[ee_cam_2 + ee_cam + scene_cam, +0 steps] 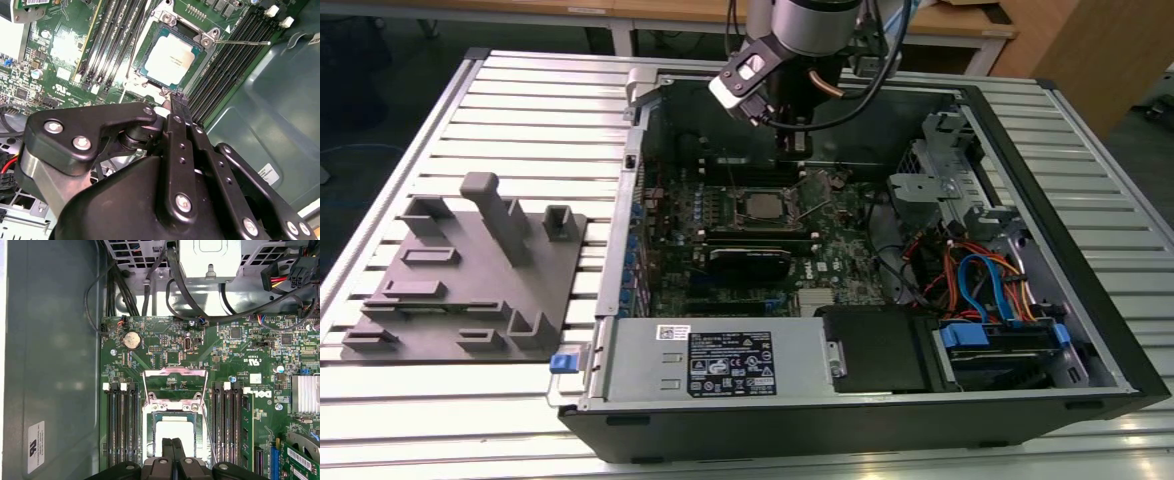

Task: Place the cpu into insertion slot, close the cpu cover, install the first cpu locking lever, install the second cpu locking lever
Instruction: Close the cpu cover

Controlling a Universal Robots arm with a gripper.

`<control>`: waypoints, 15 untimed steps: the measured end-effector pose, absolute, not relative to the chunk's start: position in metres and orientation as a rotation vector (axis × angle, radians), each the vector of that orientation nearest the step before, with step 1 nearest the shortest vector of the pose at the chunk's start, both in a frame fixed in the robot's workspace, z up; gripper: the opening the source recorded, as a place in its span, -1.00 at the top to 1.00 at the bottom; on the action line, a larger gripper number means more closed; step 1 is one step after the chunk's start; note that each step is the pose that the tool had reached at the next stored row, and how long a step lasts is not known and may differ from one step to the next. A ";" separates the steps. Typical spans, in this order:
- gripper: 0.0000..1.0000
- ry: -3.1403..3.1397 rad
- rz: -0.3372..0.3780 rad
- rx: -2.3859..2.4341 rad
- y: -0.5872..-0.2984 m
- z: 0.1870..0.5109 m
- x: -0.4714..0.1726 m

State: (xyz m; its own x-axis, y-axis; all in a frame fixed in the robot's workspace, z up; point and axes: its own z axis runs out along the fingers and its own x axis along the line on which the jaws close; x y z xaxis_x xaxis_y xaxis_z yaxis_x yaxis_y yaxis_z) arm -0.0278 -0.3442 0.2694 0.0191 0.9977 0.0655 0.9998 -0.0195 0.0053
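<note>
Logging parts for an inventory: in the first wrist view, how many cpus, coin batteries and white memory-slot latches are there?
cpu: 1
coin battery: 1
white latches: 4
Total: 6

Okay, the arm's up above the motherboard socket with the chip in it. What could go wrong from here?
1. The gripper, fingers shut, hovers above the cpu socket. A slip could scrape the board or load the chip unevenly.
2. A thin locking lever sticks out over the memory slots, apparently unlatched. It might snag there or spring.
</note>
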 end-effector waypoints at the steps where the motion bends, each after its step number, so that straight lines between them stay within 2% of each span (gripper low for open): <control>1: 0.79 -2.170 -0.078 -2.212 -0.344 0.270 -0.028; 15: 0.79 -2.171 -0.078 -2.211 -0.347 0.272 -0.024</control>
State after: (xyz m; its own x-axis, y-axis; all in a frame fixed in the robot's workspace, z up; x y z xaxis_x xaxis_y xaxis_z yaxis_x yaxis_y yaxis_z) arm -0.0240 -0.3473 0.2717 0.0177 0.9977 0.0654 0.9998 -0.0181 0.0052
